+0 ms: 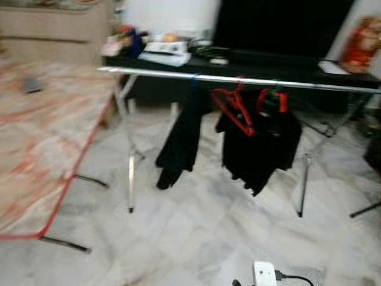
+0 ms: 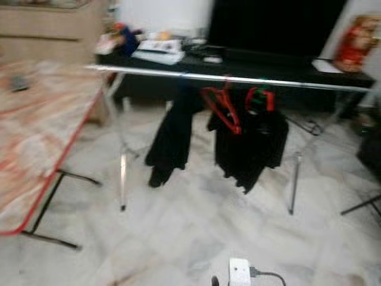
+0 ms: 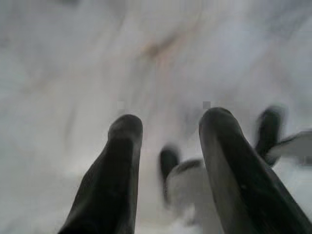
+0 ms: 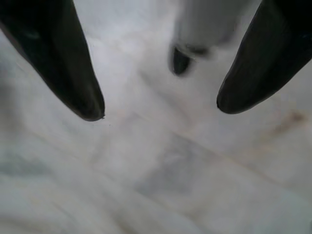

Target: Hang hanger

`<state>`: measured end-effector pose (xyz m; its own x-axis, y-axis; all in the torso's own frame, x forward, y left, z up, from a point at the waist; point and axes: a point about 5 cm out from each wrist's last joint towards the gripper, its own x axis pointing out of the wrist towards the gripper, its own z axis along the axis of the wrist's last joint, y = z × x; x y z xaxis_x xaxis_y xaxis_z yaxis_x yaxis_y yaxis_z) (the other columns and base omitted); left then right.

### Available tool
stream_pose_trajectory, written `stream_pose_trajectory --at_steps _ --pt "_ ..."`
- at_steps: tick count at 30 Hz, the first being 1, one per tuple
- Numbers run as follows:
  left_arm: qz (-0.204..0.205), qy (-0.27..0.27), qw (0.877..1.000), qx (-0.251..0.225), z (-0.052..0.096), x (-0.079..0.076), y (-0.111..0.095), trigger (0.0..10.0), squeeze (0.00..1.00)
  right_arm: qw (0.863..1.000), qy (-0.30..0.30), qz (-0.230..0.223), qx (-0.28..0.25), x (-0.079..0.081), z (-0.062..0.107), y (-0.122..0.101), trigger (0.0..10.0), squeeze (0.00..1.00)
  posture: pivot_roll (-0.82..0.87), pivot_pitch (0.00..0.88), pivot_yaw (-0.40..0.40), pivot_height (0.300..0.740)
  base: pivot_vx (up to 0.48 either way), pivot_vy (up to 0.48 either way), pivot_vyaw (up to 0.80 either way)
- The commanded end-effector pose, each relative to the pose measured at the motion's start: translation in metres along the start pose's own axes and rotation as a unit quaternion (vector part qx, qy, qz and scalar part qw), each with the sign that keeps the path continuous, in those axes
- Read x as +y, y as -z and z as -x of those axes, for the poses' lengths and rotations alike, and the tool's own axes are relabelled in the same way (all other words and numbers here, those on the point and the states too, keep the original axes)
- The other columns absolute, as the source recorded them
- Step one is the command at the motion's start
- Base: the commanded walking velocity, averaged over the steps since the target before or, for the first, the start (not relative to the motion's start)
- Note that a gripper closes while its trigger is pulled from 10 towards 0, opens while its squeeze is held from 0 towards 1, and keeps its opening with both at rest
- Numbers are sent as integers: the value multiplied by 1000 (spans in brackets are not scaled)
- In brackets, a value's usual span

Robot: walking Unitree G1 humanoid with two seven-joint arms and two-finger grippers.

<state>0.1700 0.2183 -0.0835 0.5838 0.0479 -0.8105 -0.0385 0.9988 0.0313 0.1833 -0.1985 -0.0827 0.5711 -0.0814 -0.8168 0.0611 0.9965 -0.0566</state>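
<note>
**Red hanger on the rail, both my grippers empty**

The red hanger (image 1: 234,107) hangs tilted from the silver rail (image 1: 250,80) of the clothes rack, between a dark garment (image 1: 181,140) hanging from the rail to its left and a black shirt (image 1: 262,146) to its right. That shirt hangs on a green hanger (image 1: 271,99), whose hook sits on the same rail. Behind the rack a black table (image 1: 268,62) carries papers and small clutter, too blurred to name. To my left stands a folding table (image 1: 41,143) with a marbled top and red edge. The floor (image 1: 208,238) is pale marble tile.

My left gripper (image 3: 168,122) points down at the floor, fingers spread with nothing between them. My right gripper (image 4: 158,109) likewise hangs over the tiles, fingers wide apart and empty.
</note>
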Motion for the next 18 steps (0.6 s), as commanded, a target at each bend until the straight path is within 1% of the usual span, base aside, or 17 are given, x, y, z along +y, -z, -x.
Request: stream_pose_trajectory --at_steps 1,13,16,18 --pt "39 11 998 -52 -3 -3 -24 10000 0 986 -33 -156 -38 30 -6 -41 10000 0 84 83 -69 740 337 0 0" --pt "37 13 998 -53 -4 -5 -24 10000 0 986 -28 -162 -40 30 -6 -42 10000 0 78 94 -66 740 335 0 0" --pt "38 13 998 -52 -4 -5 -24 10000 0 984 -27 -170 -41 30 -6 -42 10000 0 76 95 -66 740 334 0 -625" --pt "38 14 998 -52 -4 -5 -24 10000 0 985 -27 -165 -42 30 -6 -43 10000 0 76 95 -66 740 337 0 -766"
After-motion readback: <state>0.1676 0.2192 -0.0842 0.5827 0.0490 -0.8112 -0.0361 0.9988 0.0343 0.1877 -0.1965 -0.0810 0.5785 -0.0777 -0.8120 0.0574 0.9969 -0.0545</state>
